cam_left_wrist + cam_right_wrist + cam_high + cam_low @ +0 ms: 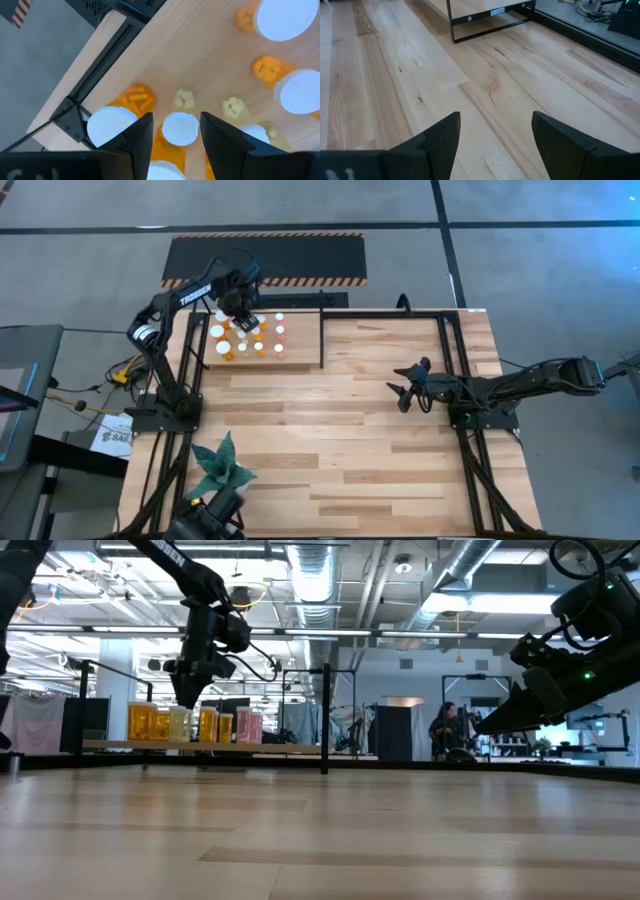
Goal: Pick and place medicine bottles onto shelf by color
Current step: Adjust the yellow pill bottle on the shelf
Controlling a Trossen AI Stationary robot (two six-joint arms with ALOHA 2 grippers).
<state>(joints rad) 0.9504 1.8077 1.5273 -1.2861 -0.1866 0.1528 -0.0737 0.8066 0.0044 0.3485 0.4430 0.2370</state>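
- Medicine bottles (250,340): white round caps; bodies orange and amber, a few pinkish-red in the low view.
- Shelf (300,340): light wooden board with black metal posts and rails.
- Table (340,440): pale wood planks in mixed light and tan tones, with darker grain streaks.
- Left gripper (176,135): dark fingers; arm black with white lettering.
- Right gripper (495,132): dark fingers; arm black.
- Panel (265,258) beyond the table: black, edged in orange-and-black hazard stripes.
- Plant (218,465): teal-green leaves.
- Floor (540,260): grey, crossed by dark lines.
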